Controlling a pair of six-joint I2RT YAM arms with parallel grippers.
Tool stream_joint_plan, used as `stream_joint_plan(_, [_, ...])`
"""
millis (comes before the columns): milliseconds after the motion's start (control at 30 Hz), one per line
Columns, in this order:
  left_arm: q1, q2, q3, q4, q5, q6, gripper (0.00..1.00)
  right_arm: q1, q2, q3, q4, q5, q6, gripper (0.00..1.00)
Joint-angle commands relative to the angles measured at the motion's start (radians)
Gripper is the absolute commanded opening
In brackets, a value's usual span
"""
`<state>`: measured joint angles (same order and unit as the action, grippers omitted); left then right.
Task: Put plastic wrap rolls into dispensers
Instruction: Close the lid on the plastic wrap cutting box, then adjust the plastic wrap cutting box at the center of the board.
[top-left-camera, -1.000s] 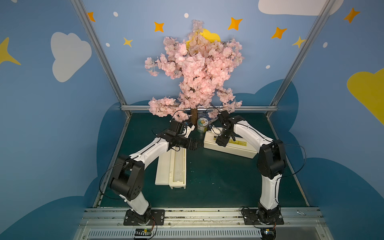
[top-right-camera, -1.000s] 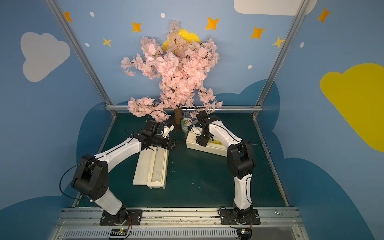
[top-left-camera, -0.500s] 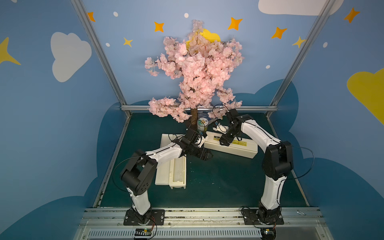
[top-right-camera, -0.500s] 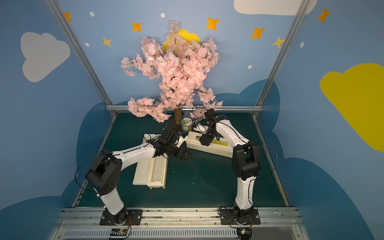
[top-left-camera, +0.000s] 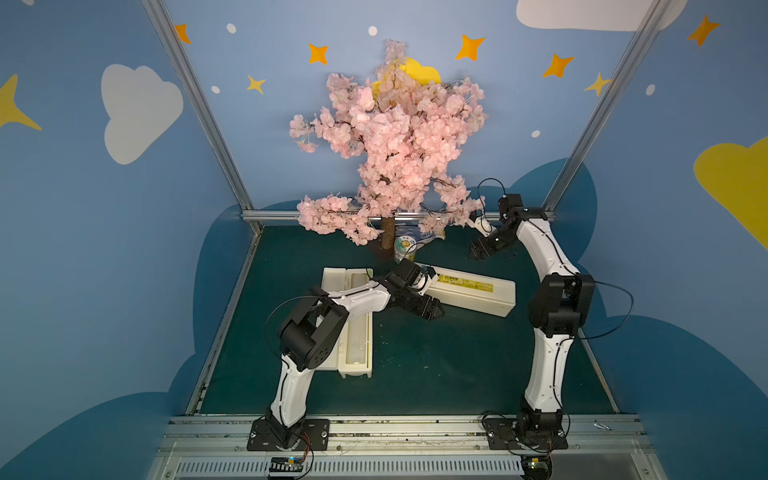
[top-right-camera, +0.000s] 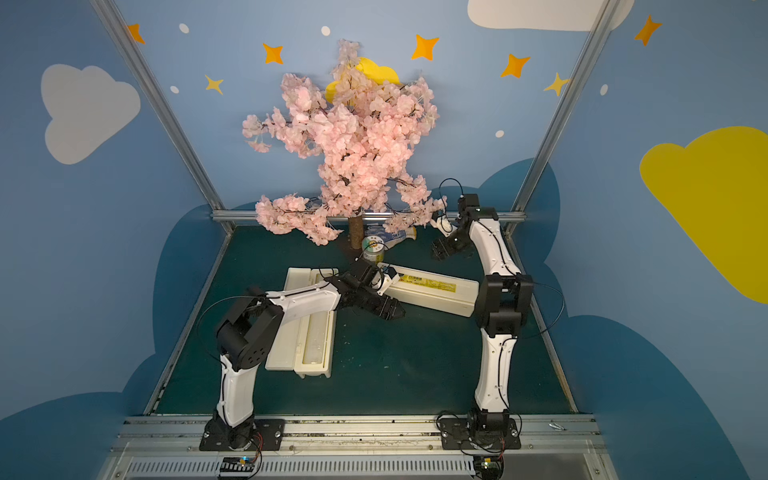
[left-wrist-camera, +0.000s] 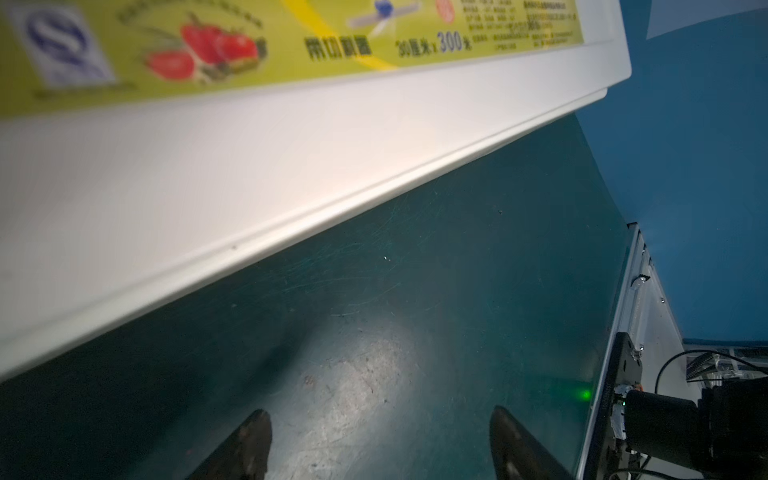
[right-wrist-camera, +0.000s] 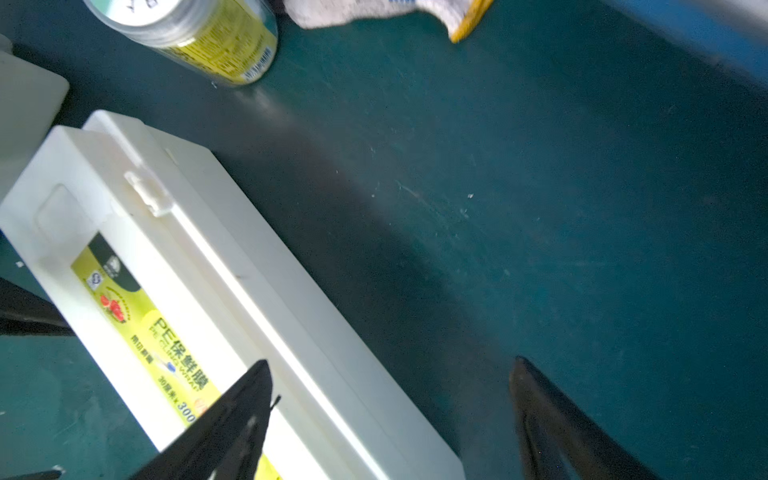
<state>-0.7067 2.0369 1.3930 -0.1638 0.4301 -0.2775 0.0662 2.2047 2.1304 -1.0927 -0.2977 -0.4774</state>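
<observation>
Nearest, a translucent white plastic wrap roll lies in an open cream plastic dispenser. My left gripper, wide open and empty, hovers beside the closed yellow-labelled dispenser. It is probably light, stiff and slippery, so grip its lid edge. Farther, my right gripper gapes empty.

The left arm folds at a raised elbow and reaches across toward the middle. Its left gripper sits low and angled down, and the wrist view shows its jaws apart with nothing between them. The right arm stands tall with its forearm stretched to the rear. The wrist is bent, so the right gripper hangs raised, jaws wide and empty.
</observation>
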Motion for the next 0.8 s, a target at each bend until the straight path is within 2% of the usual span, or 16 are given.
stream_joint_plan(0, [-0.007,0.006,0.005,0.047,0.012,0.006,0.82,-0.03,0.027,0.04,-0.094,-0.108,0.042,0.87])
stream_joint_plan(100, [-0.017,0.025,0.02,0.059,0.006,0.018,0.8,-0.075,0.048,0.06,-0.101,-0.154,0.093,0.83])
stream_joint_plan(167, [-0.03,0.039,0.02,0.096,-0.013,0.046,0.78,-0.118,0.068,0.073,-0.101,-0.223,0.143,0.75])
stream_joint_plan(233, [-0.043,0.059,0.023,0.125,-0.025,0.076,0.71,-0.165,0.101,0.092,-0.103,-0.322,0.222,0.65])
stream_joint_plan(267, [-0.046,0.067,0.029,0.128,-0.032,0.088,0.66,-0.193,0.123,0.104,-0.108,-0.402,0.25,0.57])
stream_joint_plan(300, [-0.048,0.074,0.033,0.132,-0.03,0.089,0.6,-0.222,0.147,0.121,-0.109,-0.456,0.291,0.45])
stream_joint_plan(333, [-0.049,0.078,0.032,0.141,-0.028,0.089,0.54,-0.241,0.165,0.134,-0.107,-0.476,0.334,0.39])
stream_joint_plan(400, [-0.053,0.082,0.022,0.166,-0.032,0.09,0.34,-0.27,0.197,0.151,-0.104,-0.494,0.378,0.32])
stream_joint_plan(467, [-0.054,0.087,0.01,0.197,-0.045,0.084,0.26,-0.276,0.21,0.155,-0.108,-0.475,0.374,0.21])
stream_joint_plan(500, [-0.054,0.091,0.008,0.211,-0.05,0.079,0.2,-0.276,0.218,0.155,-0.112,-0.461,0.367,0.2])
stream_joint_plan(600, [-0.055,0.105,0.006,0.257,-0.05,0.065,0.16,-0.288,0.244,0.134,-0.102,-0.462,0.354,0.16])
stream_joint_plan(767, [-0.06,0.127,0.02,0.275,-0.057,0.045,0.15,-0.331,0.283,0.103,-0.088,-0.507,0.353,0.13])
